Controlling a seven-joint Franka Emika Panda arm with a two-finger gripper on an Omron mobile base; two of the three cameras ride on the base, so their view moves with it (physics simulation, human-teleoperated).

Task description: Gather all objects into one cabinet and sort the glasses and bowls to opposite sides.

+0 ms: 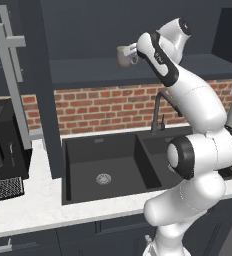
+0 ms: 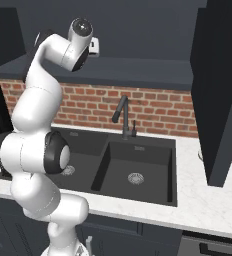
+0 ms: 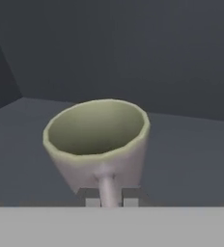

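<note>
In the left base view the white arm reaches up into the dark slate-grey upper wall cabinet [image 1: 138, 70], where the pale grey-beige mug with a loop handle [image 1: 124, 55] is held above the flat dark shelf, its handle in the two-finger gripper [image 1: 134, 52]; below lie the black double sink [image 1: 113, 165], the dark tap [image 1: 158, 112] and the red brick wall [image 1: 103, 107], with the tall open cabinet door and its silver bar handle [image 1: 10, 75] at the left. In the right base view the arm's upper joints hide the mug, and the gripper [image 2: 94, 47] just peeks out beside them over the same shelf [image 2: 138, 70]. In the hand view the mug [image 3: 97, 142] hangs tilted above the shelf, mouth open to the camera, and the gripper [image 3: 108, 200] is closed narrowly on its thin loop handle [image 3: 107, 188], one fingertip [image 3: 91, 197] on each side
</note>
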